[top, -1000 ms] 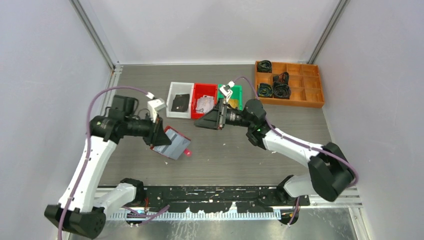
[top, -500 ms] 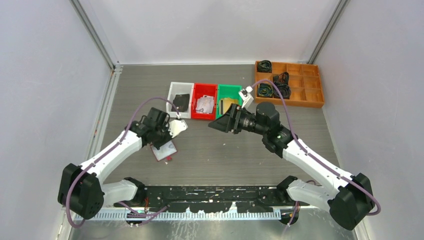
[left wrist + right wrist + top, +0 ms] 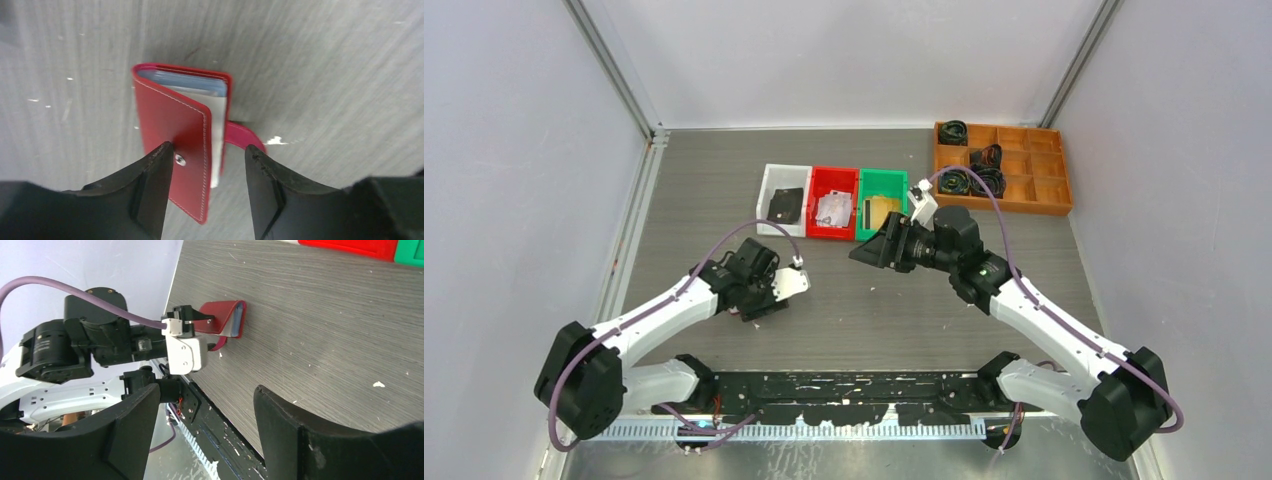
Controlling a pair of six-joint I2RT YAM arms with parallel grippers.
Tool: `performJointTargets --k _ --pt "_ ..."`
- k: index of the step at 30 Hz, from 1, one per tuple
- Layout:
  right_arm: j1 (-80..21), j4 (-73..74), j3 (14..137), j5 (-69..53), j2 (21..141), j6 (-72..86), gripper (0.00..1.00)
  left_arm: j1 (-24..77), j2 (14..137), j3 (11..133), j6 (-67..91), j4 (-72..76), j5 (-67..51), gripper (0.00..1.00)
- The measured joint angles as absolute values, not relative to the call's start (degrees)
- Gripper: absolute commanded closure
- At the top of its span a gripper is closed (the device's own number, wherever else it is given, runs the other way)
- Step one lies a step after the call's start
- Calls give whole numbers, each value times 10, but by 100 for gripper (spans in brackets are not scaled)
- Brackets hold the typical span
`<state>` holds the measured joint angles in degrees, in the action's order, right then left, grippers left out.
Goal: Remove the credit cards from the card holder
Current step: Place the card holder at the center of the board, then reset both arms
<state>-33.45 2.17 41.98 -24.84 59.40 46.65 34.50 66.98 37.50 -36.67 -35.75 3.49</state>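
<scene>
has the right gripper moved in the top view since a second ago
Yes. The right gripper has shifted rightward: it was on the near side of the red bin and now sits on the near side of the green bin, open and empty.

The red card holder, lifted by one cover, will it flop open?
Probably: the card holder lies unsnapped, tab loose, slightly agape. Its sleeves look limp and would likely fan out. Flat and thin, it'd probably slide if pushed.

White bin [image 3: 774,180], red bin [image 3: 829,180], green bin [image 3: 884,182] — orange tray [image 3: 1034,190] nearby.
</scene>
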Motion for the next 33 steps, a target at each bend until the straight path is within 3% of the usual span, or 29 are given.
performJointTargets --k 7,12,14,15,16,17,18,25,28,33 --pt "-329 55 429 -245 597 466 26 345 654 406 -335 -442 -58 49" --pt "-327 70 434 -239 592 466 23 343 646 407 -336 -487 -105 43" --pt "-325 86 435 -222 584 461 17 335 646 408 -340 -492 -112 40" --pt "-325 98 436 -206 579 454 10 325 647 411 -341 -494 -115 39" --pt "-324 110 436 -189 574 448 2 311 648 418 -342 -499 -117 27" --pt "-323 124 437 -164 566 437 1 286 655 435 -339 -510 -128 7" --pt "-322 138 437 -137 558 428 0 261 663 454 -338 -515 -133 1" --pt "-320 212 442 120 508 364 0 17 739 649 -286 -532 -230 0" --pt "-316 212 433 249 494 343 0 -80 740 664 -262 -522 -266 0" --pt "-263 123 355 393 479 300 1 -150 748 634 -209 -452 -296 0"
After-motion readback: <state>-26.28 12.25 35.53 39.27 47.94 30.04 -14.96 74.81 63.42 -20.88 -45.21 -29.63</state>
